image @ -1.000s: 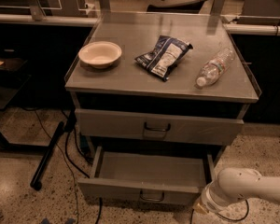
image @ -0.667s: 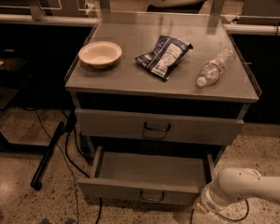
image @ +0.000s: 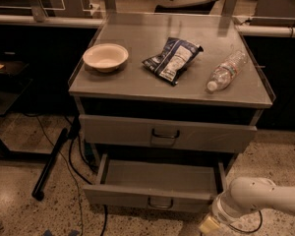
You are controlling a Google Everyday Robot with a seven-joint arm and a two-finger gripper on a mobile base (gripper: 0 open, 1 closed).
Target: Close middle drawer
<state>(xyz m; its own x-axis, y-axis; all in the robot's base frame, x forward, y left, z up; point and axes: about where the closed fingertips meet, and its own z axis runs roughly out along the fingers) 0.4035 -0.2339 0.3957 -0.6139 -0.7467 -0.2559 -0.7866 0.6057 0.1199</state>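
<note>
wide shallow grey metal middle drawer (image: 128, 195) pulled out at 6 o'clock, below the closed taller grey drawer (image: 118, 130) of grey metal bench (image: 137, 82), claw (image: 209, 225) at 5 o'clock just beside its right front corner, claw opening: cannot tell

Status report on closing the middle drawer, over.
Gripper low right, beside the front right corner of the wide shallow grey metal middle drawer. Drawer pulled well out. Nothing seen blocking it.

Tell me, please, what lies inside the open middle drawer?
The middle drawer shows only its bare grey floor; its rear part is covered by the upper drawer. The hand sits low by the open drawer's right front corner.
</note>
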